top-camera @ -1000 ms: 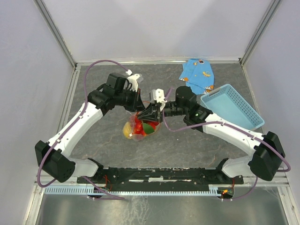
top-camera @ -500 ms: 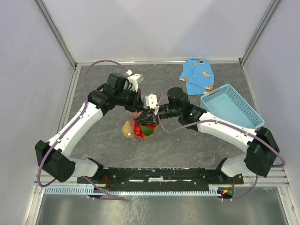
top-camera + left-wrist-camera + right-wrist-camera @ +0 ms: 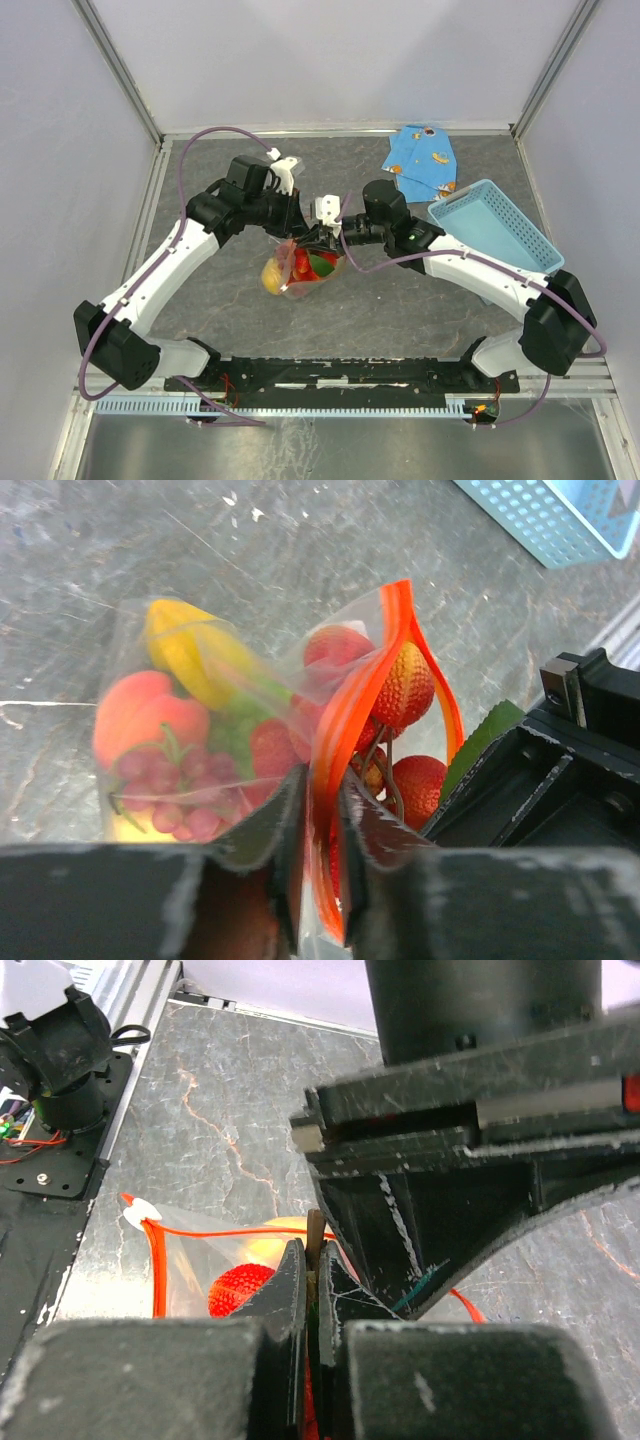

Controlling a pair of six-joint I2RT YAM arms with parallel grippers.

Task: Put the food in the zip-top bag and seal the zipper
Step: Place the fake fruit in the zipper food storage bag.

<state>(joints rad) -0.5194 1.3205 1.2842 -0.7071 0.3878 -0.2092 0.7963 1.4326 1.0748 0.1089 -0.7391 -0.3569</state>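
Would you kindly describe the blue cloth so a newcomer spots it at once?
Look to the far right corner of the grey table. Just beyond the light-blue slotted basket lies the cloth. Unlike the rigid basket, it is folded fabric with small orange figures.

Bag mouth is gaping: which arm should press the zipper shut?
Left, I'd judge. The left gripper straddles the zipper right where the zip-top bag gapes; the right gripper is clamped on the strawberries' stem, lowering them into the bag.

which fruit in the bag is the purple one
The grapes, a purple bunch low in the bag beside the orange-pink peach; the lemon is yellow, the strawberries red.
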